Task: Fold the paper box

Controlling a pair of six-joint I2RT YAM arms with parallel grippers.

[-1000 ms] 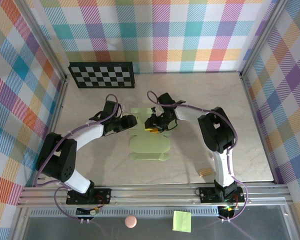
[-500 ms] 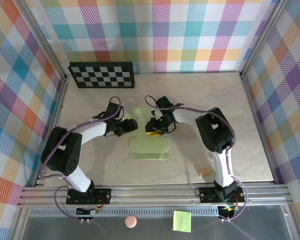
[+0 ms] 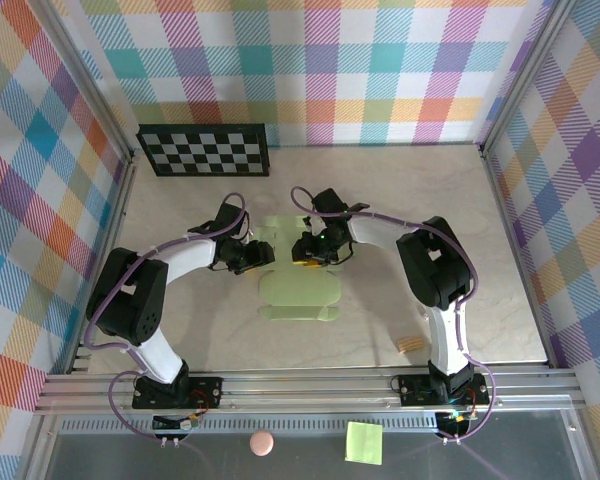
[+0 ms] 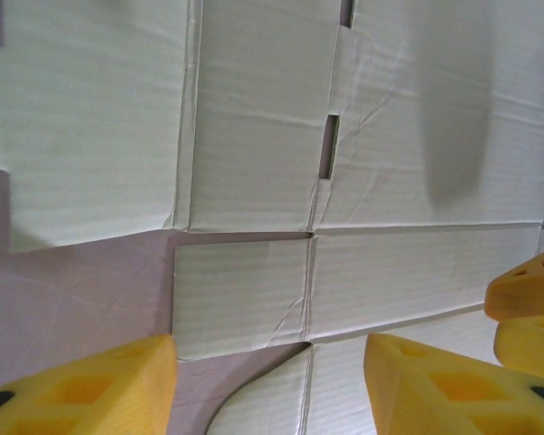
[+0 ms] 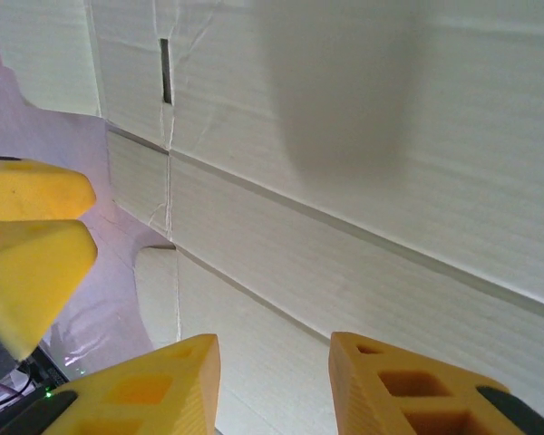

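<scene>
Paper box (image 3: 300, 296) lies flat at mid-surface (image 3: 460, 220), btwn both arms. Top view: left fingers (image 3: 264, 254) and right fingers (image 3: 303, 261) sit low over its upper half, close together; their spacing is not readable there. Left wrist view: left fingers (image 4: 91, 390) spread, card w/ crease lines and slot beneath, nothing pinched. Right wrist view: right fingers (image 5: 408, 390) likewise spread over card. Surface pale, marbled. Checkerboard (image 3: 205, 150) at far left, plaid walls (image 3: 380, 60) around. Sticky note (image 3: 364, 441) and pink ball (image 3: 262, 442) lie beyond near rail (image 3: 300, 385).
</scene>
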